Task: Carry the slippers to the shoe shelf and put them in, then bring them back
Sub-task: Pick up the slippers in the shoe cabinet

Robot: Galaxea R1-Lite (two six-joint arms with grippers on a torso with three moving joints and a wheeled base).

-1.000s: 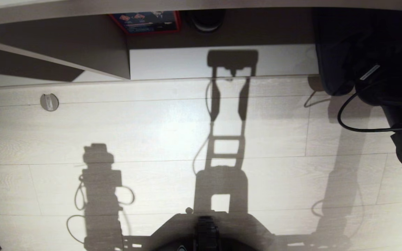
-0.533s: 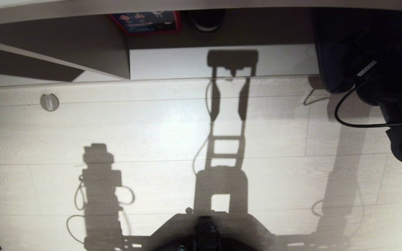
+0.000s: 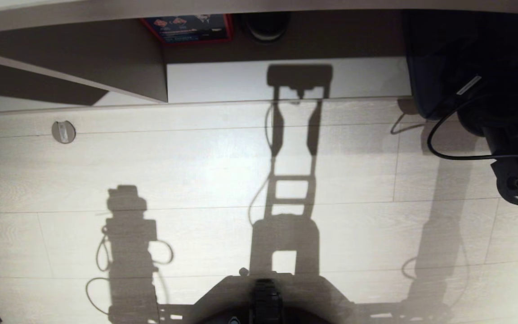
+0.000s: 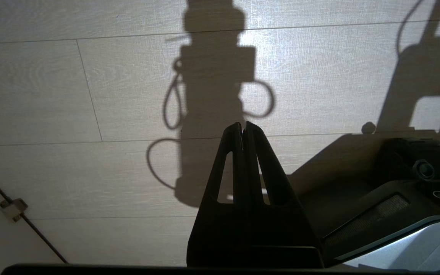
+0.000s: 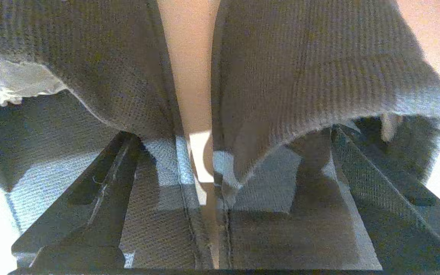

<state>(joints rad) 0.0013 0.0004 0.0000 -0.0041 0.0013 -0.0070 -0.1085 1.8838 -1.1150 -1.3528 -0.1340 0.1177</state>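
A: Where are the slippers (image 5: 288, 76) right now?

B: In the right wrist view the pair sits side by side with a narrow gap between them, toe caps pointing away from the camera. One finger (image 5: 101, 191) of the right hand (image 5: 220, 183) reaches into the open back of one slipper, the other finger into the open back of its mate, so the fingers stand wide apart with the two inner walls between them. They are not squeezed on the fabric.

A: And from the head view?

B: The right arm (image 3: 506, 135) is at the far right edge, dark, reaching toward the shoe shelf (image 3: 241, 81), whose pale base board runs along the top of the floor (image 3: 196, 171). A dark slipper (image 3: 425, 90) shows there at the shelf's right end, held up over the front edge of the base board, partly hidden behind the arm. A vertical divider panel (image 3: 142, 67) stands further left.

A: The left hand (image 4: 243, 128)?

B: Its fingers are pressed together, tips touching, holding nothing, and it hangs over the pale plank floor beside the robot's base (image 4: 395, 183)
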